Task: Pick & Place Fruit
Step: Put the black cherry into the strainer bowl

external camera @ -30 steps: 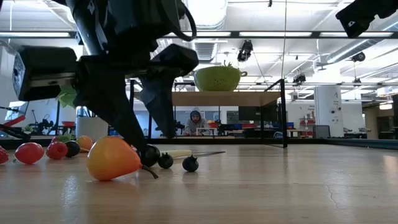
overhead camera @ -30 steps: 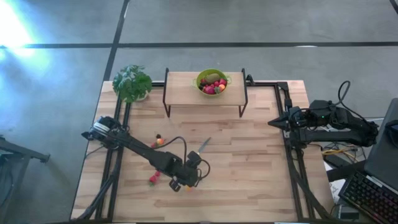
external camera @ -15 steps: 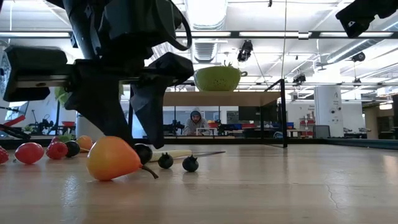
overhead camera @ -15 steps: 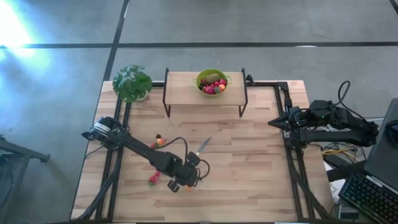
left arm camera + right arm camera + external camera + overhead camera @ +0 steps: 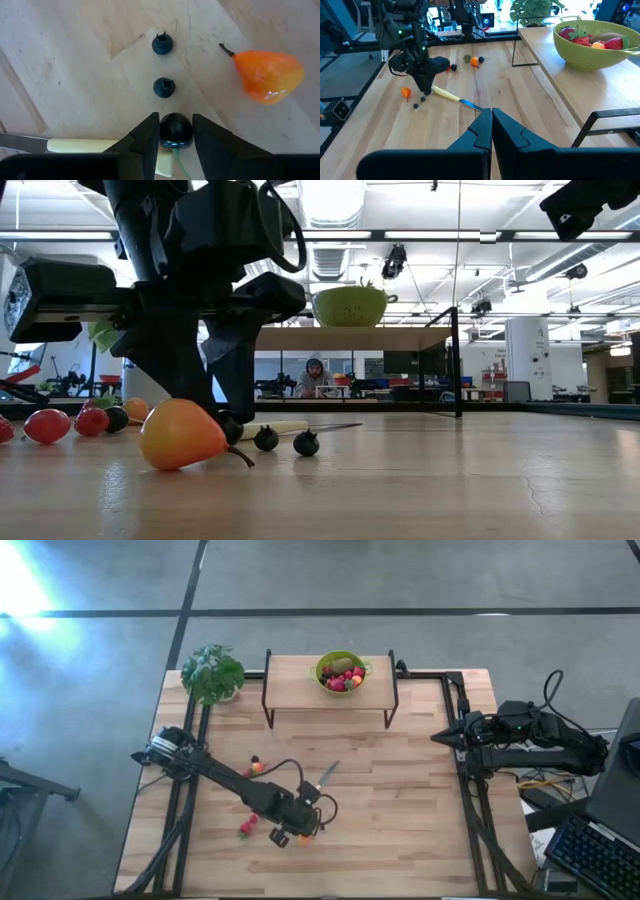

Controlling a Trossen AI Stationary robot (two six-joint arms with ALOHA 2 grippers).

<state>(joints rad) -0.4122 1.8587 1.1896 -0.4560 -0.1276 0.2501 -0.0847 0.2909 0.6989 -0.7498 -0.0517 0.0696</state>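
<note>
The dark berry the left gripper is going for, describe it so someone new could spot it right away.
On the wooden table, find the left gripper beside the pale-handled knife. The dark berry sits between its fingers. Two smaller dark berries lie ahead in a row; only this one is bracketed.

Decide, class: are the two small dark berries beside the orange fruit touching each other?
Apart. The left wrist view shows bare wood between one dark berry and the other.

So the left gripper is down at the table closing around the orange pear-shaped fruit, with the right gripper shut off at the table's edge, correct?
Not the orange fruit. The left wrist view shows the left gripper straddling a dark berry, the orange one lying apart. The right gripper is shut at the edge.
</note>
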